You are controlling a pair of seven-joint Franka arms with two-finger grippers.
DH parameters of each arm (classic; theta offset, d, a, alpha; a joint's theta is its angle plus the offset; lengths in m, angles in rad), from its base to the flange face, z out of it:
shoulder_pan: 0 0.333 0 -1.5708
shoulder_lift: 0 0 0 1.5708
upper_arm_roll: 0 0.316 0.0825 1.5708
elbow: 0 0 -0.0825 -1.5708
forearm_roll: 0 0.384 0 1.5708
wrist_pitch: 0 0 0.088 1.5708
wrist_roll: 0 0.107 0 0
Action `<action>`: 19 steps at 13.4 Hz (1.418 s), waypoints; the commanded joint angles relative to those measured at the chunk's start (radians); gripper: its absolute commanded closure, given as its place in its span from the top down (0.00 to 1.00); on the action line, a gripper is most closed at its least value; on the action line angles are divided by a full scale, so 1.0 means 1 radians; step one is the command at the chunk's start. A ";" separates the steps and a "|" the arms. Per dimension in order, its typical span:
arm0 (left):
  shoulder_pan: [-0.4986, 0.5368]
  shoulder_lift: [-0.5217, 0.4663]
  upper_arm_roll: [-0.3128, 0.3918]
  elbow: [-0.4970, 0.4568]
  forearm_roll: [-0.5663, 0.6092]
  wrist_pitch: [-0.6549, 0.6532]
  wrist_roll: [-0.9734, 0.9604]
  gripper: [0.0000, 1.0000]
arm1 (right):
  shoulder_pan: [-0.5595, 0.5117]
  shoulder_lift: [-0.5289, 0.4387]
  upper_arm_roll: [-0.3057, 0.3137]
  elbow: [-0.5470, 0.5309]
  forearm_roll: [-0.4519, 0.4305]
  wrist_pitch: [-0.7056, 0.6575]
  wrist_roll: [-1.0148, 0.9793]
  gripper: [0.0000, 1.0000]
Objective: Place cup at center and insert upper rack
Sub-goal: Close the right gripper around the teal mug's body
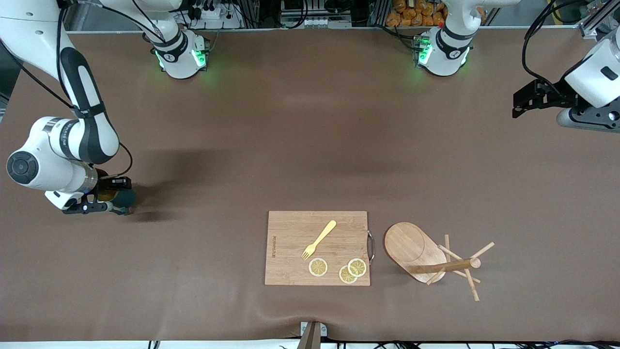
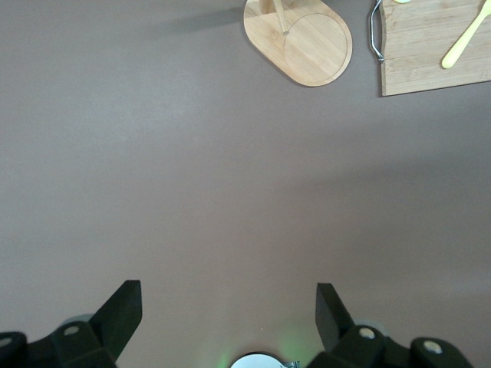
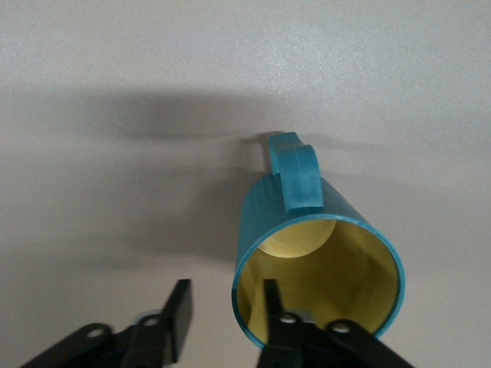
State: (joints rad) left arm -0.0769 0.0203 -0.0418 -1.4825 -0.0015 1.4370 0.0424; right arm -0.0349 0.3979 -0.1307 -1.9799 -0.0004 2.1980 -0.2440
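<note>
While one black finger [image 3: 270, 303] of our right gripper [image 3: 224, 310] sits inside the mustard-yellow mouth and the other stands just outside the wall, we see the jaws narrowed around the rim of the small teal cylindrical cup [image 3: 314, 238], with a slight gap showing at the outer finger. From these fingers the cup's blocky handle points away, and the cup stands on the brown table [image 1: 300, 145] at the right arm's end. Our left gripper [image 2: 229, 310] waits over bare table at the left arm's end, its fingers [image 2: 123, 307] spread wide and holding nothing. Well apart from those fingers, nearer to the front camera, the light wooden mug tree with its oval base [image 1: 411, 248] stands upright, post and thin pegs raised above the table. Just beside it lies the rectangular wooden cutting board [image 1: 290, 242], carrying a yellow plastic fork [image 1: 319, 239] and three lemon slices [image 1: 318, 267].
</note>
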 commanded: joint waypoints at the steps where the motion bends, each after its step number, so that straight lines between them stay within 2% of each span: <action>1: 0.003 0.004 -0.003 0.014 -0.002 -0.004 -0.009 1.00 | -0.006 0.001 0.008 0.003 0.000 0.009 0.003 0.31; 2: 0.005 0.006 -0.003 0.014 -0.005 -0.004 -0.009 1.00 | -0.006 0.001 0.008 0.004 0.000 0.020 0.003 0.31; 3: 0.005 0.009 -0.003 0.014 -0.006 -0.003 -0.007 1.00 | -0.010 0.005 0.008 0.004 0.000 0.025 0.003 0.22; 4: -0.004 0.009 -0.004 0.024 -0.005 0.003 -0.007 1.00 | -0.010 0.007 0.008 0.004 0.000 0.025 0.002 0.00; 9: -0.004 0.009 -0.004 0.033 -0.005 0.003 -0.006 1.00 | 0.007 -0.002 0.013 0.038 -0.001 0.003 0.008 0.00; 11: -0.001 0.009 -0.004 0.033 -0.005 0.003 -0.006 1.00 | 0.023 -0.004 0.013 0.107 -0.001 -0.111 0.017 0.00; 13: 0.003 0.012 -0.004 0.031 -0.005 0.003 -0.004 1.00 | 0.042 -0.022 0.013 0.124 0.006 -0.147 0.032 0.00; 16: 0.005 0.041 -0.004 0.031 -0.006 0.003 -0.006 1.00 | 0.119 -0.060 0.014 0.121 0.022 -0.216 0.205 0.00; 19: 0.005 0.043 -0.004 0.033 -0.002 0.003 -0.007 1.00 | 0.205 -0.073 0.017 0.118 0.130 -0.253 0.340 0.00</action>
State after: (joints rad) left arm -0.0770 0.0565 -0.0432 -1.4712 -0.0015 1.4438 0.0424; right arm 0.1234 0.3506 -0.1089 -1.8500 0.0717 1.9683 0.0215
